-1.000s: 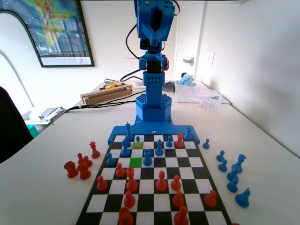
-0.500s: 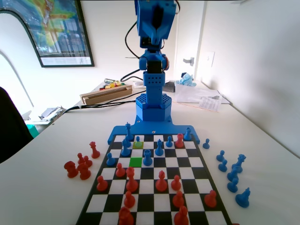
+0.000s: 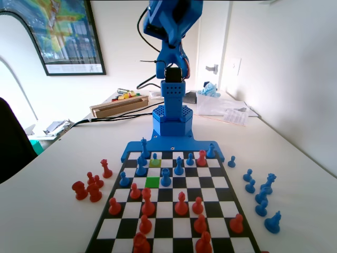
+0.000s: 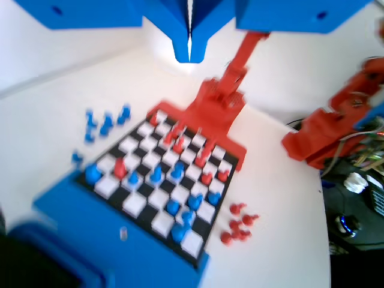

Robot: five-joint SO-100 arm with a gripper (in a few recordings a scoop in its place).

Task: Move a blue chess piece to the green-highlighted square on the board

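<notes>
The board (image 3: 174, 211) lies in front of the blue arm's base (image 3: 172, 120). One bright green square (image 3: 152, 182) sits in the board's left half, with no piece on it. Two rows behind it a small blue pawn (image 3: 154, 156) stands on a duller yellow-olive square (image 3: 155, 164). A taller blue piece (image 3: 166, 177) stands just right of the green square. In the wrist view my gripper (image 4: 189, 49) hangs high above the blurred board (image 4: 169, 187), jaws pressed together with nothing between them.
Several red pieces (image 3: 90, 186) stand off the board on the left in the fixed view, several blue ones (image 3: 261, 191) on the right. Red and blue pieces crowd the board. A wooden box (image 3: 119, 106) and papers (image 3: 227, 109) lie behind the arm.
The raised upper part of the arm has swung and tilted toward the left of the fixed view. No piece on the board has moved.
</notes>
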